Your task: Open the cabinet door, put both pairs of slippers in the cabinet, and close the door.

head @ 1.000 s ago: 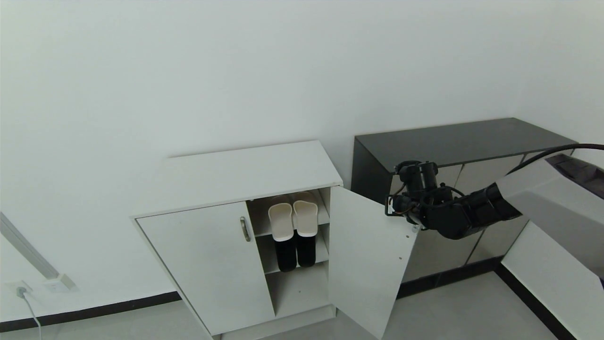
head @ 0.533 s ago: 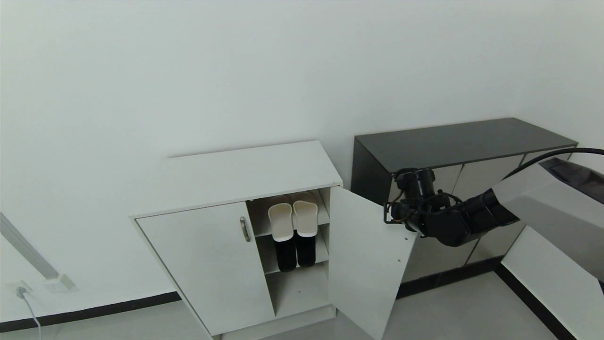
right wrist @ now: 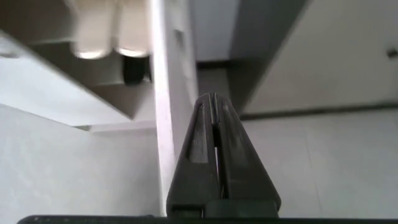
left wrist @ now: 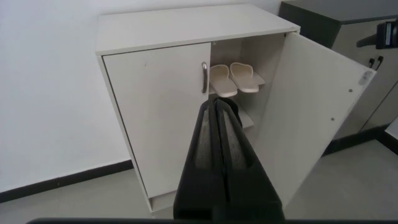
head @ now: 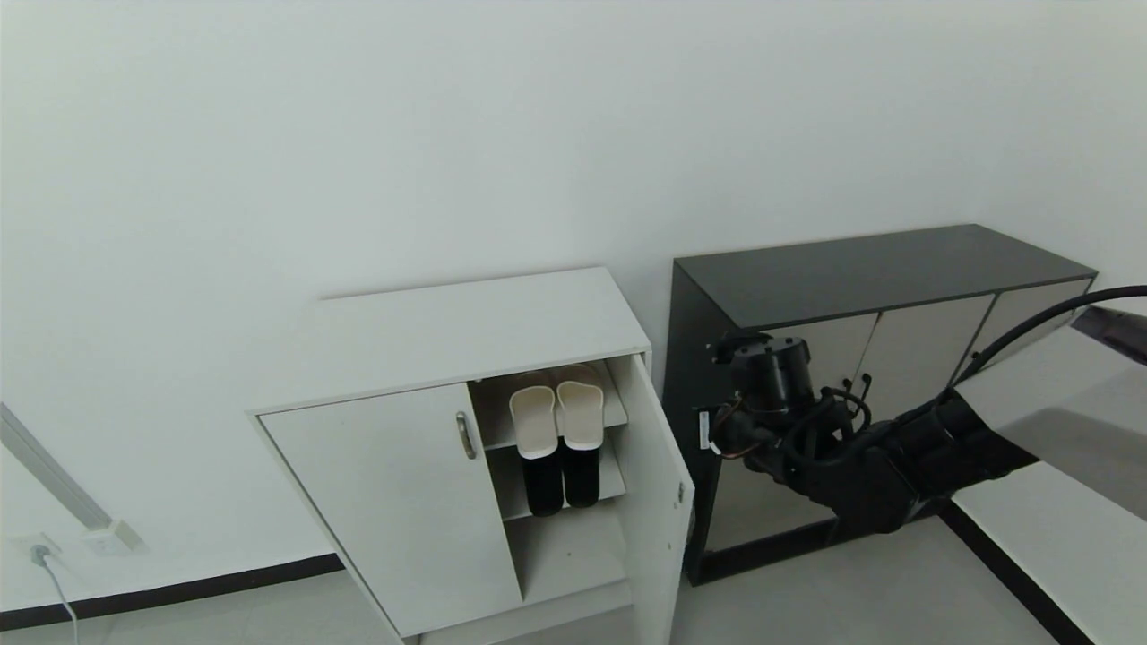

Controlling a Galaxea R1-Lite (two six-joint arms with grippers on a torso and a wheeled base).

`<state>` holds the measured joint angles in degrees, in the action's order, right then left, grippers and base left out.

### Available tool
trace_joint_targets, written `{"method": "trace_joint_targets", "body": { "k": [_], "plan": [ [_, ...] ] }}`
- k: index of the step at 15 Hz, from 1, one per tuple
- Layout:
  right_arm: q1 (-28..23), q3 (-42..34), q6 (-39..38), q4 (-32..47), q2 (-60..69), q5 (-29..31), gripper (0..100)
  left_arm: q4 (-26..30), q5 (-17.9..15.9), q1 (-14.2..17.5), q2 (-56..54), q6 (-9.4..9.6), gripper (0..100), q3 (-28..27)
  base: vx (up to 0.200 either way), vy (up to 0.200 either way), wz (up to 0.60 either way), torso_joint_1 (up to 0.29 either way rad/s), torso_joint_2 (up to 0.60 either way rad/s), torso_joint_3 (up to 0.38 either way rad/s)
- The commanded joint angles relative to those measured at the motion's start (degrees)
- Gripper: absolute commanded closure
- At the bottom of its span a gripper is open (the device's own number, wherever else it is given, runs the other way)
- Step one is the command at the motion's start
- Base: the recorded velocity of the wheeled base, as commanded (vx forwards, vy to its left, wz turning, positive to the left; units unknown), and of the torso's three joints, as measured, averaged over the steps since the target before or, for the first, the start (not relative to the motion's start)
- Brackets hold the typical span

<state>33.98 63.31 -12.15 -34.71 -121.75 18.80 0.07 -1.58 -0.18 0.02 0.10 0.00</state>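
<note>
Right pincer, pressed together and empty, sits just beside the outer face of the partly open cabinet door, arm stretched leftward. White slippers and black slippers rest on shelves inside.

White cabinet against a white wall, grey floor. One door, w/ a metal handle, is shut; the other door stands swung wide open. Inside, a cream pair of slippers lies side by side on the upper shelf. Left gripper in foreground, fingers pressed together, pointing approx. at the cabinet's middle. A dark cabinet stands just beyond the open door.
</note>
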Motion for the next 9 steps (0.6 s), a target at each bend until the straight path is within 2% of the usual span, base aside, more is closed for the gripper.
{"method": "trace_joint_targets", "body": {
  "k": [1, 3, 9],
  "plan": [
    [0.39, -3.54, 1.17, -2.03, 2.92, -1.31, 100, 0.01, 0.0, 0.01, 0.06, -0.01, 100, 0.0, 0.0, 0.0, 0.0, 0.0, 0.0, 0.0],
    [0.65, -8.11, 1.7, -5.11, 5.56, -4.82, 100, 0.01, 0.0, 0.01, 0.06, -0.01, 100, 0.0, 0.0, 0.0, 0.0, 0.0, 0.0, 0.0],
    [2.24, -8.37, 1.61, -5.55, 5.29, -4.65, 100, 0.01, -0.09, 0.01, -0.02, -0.01, 100, 0.0, 0.0, 0.0, 0.0, 0.0, 0.0, 0.0]
  ]
}}
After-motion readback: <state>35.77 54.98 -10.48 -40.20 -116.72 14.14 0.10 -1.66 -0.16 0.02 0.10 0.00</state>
